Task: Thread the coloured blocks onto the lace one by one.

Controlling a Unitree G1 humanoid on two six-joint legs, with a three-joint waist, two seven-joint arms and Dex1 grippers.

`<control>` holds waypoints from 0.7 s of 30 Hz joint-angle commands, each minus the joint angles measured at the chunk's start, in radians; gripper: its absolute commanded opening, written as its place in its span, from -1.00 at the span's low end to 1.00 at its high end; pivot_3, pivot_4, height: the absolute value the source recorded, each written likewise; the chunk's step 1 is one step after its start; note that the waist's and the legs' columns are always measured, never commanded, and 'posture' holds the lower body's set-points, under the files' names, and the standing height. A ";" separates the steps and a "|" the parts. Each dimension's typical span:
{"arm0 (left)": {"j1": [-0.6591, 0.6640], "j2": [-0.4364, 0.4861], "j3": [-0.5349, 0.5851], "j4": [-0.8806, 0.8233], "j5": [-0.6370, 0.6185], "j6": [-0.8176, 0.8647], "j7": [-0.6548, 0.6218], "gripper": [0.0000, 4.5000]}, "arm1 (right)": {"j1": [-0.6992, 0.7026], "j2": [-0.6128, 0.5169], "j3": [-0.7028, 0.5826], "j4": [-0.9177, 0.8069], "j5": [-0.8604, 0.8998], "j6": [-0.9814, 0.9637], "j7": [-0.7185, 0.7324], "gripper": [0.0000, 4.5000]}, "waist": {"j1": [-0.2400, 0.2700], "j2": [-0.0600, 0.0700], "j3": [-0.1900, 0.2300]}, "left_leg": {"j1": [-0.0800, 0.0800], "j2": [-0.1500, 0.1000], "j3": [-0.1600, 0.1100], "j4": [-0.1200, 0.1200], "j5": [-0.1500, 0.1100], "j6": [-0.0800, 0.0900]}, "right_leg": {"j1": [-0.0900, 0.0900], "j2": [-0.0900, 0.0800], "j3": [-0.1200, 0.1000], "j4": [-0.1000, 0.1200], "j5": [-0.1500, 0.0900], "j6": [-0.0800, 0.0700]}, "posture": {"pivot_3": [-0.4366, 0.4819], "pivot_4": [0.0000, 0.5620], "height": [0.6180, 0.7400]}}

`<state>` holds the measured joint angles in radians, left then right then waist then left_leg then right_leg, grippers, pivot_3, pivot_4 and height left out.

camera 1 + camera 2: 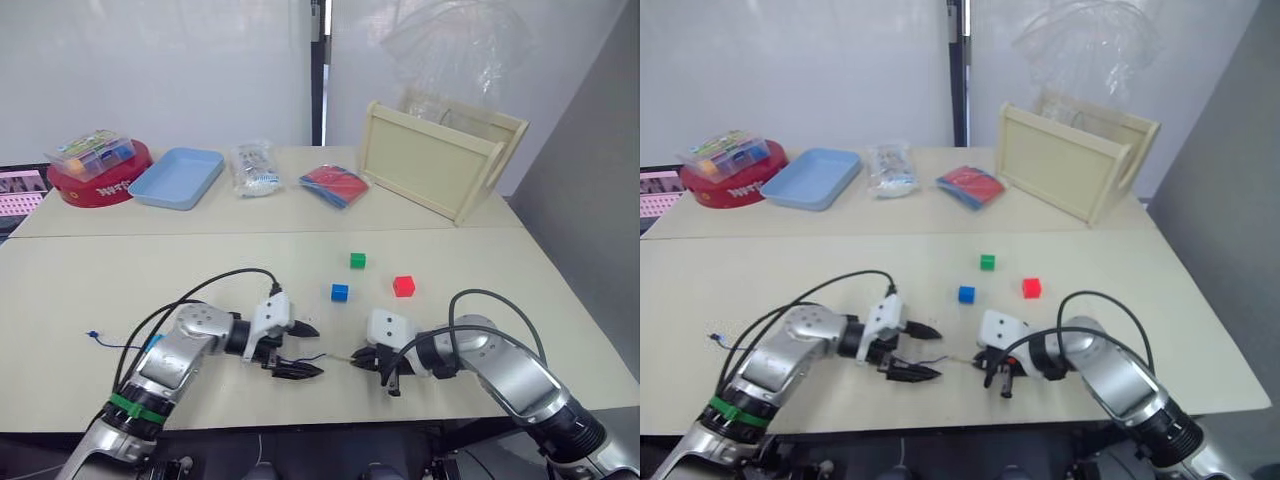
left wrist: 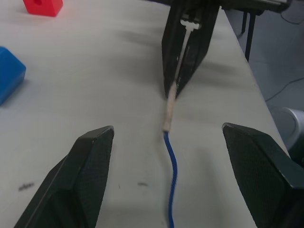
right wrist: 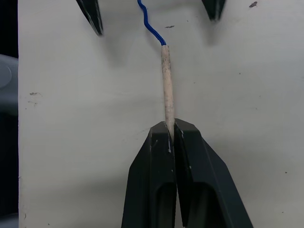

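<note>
The lace is a thin dark-blue string with a pale stiff tip. My right gripper is shut on that tip near the table's front edge, with the string trailing left. My left gripper stands open facing it, one finger on each side of the lace, touching nothing. The lace's far end lies at the left beyond my left arm. A blue block, a green block and a red block sit loose on the table just behind the grippers.
At the back left a clear box of coloured pieces rests on a red round tin. Beside it are a light-blue tray, a plastic bag, and a red and blue packet. A wooden crate stands at the back right.
</note>
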<state>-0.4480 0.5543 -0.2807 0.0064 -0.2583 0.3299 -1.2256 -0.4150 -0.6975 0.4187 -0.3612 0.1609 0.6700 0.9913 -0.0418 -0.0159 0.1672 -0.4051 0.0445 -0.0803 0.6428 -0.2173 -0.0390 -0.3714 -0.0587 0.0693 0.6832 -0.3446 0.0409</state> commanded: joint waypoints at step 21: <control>-0.013 -0.087 -0.037 0.107 0.046 -0.071 0.012 -0.98 | 0.005 -0.008 -0.019 -0.065 0.007 0.045 -0.031 -1.00 | 0.003 0.000 0.000 | 0.000 0.000 0.000 0.000 0.000 0.000 | 0.000 0.000 0.000 0.000 0.000 0.000 | -0.05 -0.47 1.00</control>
<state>-0.4607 0.4637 -0.3300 0.1237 -0.2134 0.2633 -1.2220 -0.4126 -0.7007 0.4142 -0.3895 0.1597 0.7139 0.9535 -0.0388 -0.0159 0.1672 -0.4054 0.0439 -0.0804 0.6431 -0.2172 -0.0391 -0.3710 -0.0592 0.0692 0.6828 -0.3446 0.0409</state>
